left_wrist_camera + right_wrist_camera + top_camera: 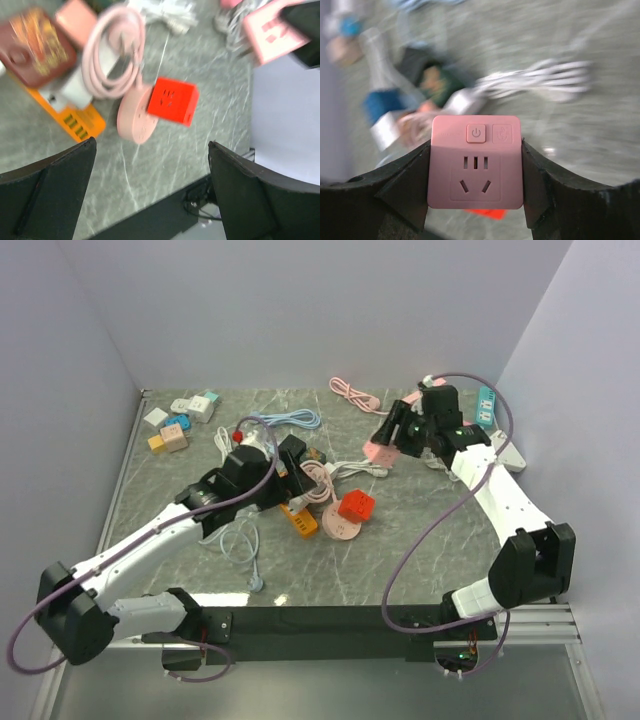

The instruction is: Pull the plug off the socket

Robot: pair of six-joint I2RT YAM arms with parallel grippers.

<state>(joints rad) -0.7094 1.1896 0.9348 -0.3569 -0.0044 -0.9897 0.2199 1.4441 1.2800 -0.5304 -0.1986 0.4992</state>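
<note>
Pink block [475, 162]: square hard-plastic socket cube with a power button and empty pin holes on its face, held over the worktop [420, 530] at the right-rear of the clutter.
Right fingers [395, 195]: clenched on the block's two side walls, its face turned to the wrist camera.
Left fingers [55, 190]: spread wide with nothing between them, hovering to the left of the red cube [172, 100] that sits on the round pink socket [135, 122].
Plug: the back of the block is hidden and the wrist views are blurred, so I cannot tell whether any pins or lead are mated there.
Handling: probably light, rigid and smooth-sided, so it may slip under a straight pull; not fragile.
Where to hold: squarely on flat opposing sides of the body, never by a cord, with the mating part braced by the other arm.
</note>
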